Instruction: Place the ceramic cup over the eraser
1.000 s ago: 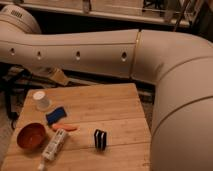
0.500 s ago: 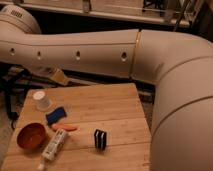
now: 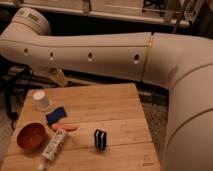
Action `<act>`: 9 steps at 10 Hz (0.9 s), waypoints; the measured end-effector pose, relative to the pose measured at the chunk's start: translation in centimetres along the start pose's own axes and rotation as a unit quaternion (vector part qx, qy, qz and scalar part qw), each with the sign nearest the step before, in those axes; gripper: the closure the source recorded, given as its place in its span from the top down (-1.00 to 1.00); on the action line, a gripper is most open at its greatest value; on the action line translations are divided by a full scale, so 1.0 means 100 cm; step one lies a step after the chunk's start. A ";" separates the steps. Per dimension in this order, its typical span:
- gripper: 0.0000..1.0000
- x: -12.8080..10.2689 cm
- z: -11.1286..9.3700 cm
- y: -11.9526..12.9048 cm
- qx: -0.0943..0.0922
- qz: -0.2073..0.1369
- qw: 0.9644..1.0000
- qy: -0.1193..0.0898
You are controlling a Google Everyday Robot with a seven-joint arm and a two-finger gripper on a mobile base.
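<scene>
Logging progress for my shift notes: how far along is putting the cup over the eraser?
Nothing looks done: the small white ceramic cup stands by itself near the wooden table's far left corner, covering nothing. Nothing is in hand: the gripper hangs past the table's far edge, behind the cup and apart from it. Left: the whole grasp, carry and placement.
</scene>
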 end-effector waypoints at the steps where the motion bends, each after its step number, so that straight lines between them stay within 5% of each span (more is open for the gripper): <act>1: 0.60 0.001 0.000 0.001 -0.002 0.002 1.000 0.002; 4: 0.60 0.003 0.000 0.001 -0.001 0.001 1.000 0.004; 9: 0.60 -0.001 -0.007 0.012 0.001 -0.015 0.999 0.037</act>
